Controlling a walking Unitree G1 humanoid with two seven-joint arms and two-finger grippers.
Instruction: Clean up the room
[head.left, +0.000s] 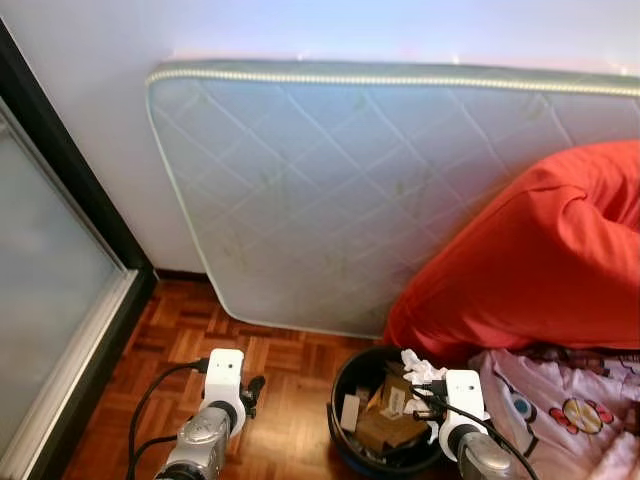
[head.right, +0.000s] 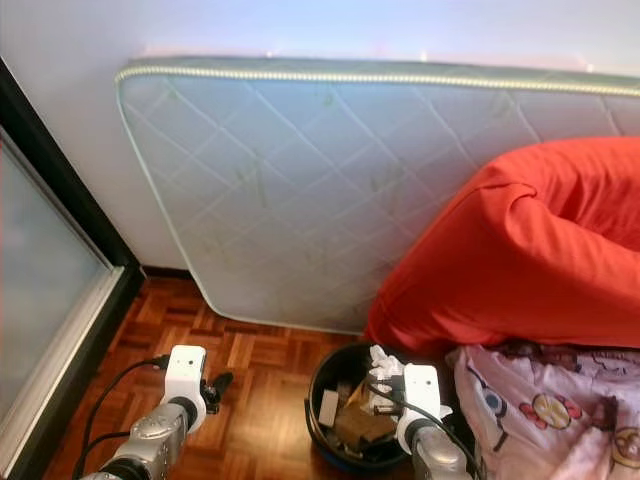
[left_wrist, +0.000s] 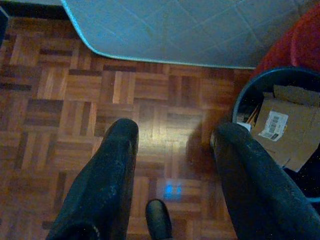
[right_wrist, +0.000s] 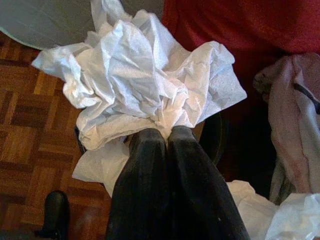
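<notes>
A black waste bin (head.left: 345, 390) stands on the parquet floor, holding cardboard pieces (head.left: 385, 425). My right gripper (right_wrist: 167, 135) is shut on a crumpled white tissue (right_wrist: 135, 80), held just above the bin's far rim; the tissue (head.left: 412, 365) shows white over the bin. My left gripper (left_wrist: 172, 137) hangs open over bare parquet to the left of the bin, nothing between its fingers (left_wrist: 112, 170). The bin's rim (left_wrist: 265, 80) lies beside the left gripper.
A white quilted mattress (head.left: 380, 190) leans against the wall behind the bin. A big red beanbag (head.left: 540, 260) sits to the right, with pink patterned fabric (head.left: 560, 410) below it. A dark-framed glass door (head.left: 50, 270) runs along the left.
</notes>
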